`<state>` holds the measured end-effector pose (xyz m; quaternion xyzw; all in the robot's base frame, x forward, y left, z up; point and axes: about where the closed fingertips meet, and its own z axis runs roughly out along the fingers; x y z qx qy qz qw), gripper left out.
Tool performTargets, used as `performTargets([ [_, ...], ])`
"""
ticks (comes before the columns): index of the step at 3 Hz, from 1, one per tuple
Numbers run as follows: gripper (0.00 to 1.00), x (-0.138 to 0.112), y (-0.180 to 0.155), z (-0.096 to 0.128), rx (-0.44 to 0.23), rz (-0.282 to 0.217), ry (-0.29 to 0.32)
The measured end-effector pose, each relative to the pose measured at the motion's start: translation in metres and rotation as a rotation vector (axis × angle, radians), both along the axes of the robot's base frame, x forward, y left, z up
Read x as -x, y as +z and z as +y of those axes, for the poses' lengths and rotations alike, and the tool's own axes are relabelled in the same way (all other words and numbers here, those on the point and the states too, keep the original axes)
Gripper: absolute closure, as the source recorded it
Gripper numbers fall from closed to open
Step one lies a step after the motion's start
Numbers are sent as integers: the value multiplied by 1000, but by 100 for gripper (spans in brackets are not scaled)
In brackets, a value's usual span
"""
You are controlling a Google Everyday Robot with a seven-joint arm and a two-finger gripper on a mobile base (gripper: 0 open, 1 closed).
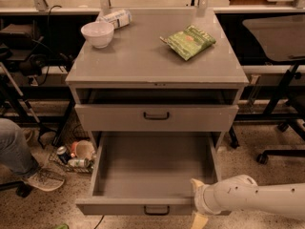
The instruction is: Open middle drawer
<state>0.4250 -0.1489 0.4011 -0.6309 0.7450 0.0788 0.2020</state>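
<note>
The middle drawer (152,168) is pulled far out of the grey cabinet (157,63), and its plain grey interior is empty. Its front panel carries a small dark handle (156,210) near the bottom of the view. My gripper (197,203), on a white arm (257,199) coming in from the right, is at the right end of that front panel. The drawer above (156,117) has a dark handle and stands slightly out, with a dark gap behind its front. Any lower drawer is hidden under the open one.
On the cabinet top are a white bowl (97,33), a can lying on its side (116,18) and a green chip bag (189,41). A person's leg and shoe (28,168) are at the left, cans and trash (76,155) sit in a wire basket on the floor, and chair bases (281,142) stand at the right.
</note>
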Motion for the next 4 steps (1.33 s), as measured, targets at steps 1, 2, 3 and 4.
performTargets([
  [1,0,-2,7,-5,0,-11,-6],
  [2,0,-11,44,-22,-8,-95,-29],
  [3,0,-20,100,-61,-3,-209,-105],
  [4,0,-32,146,-106,-15,-282,-187],
])
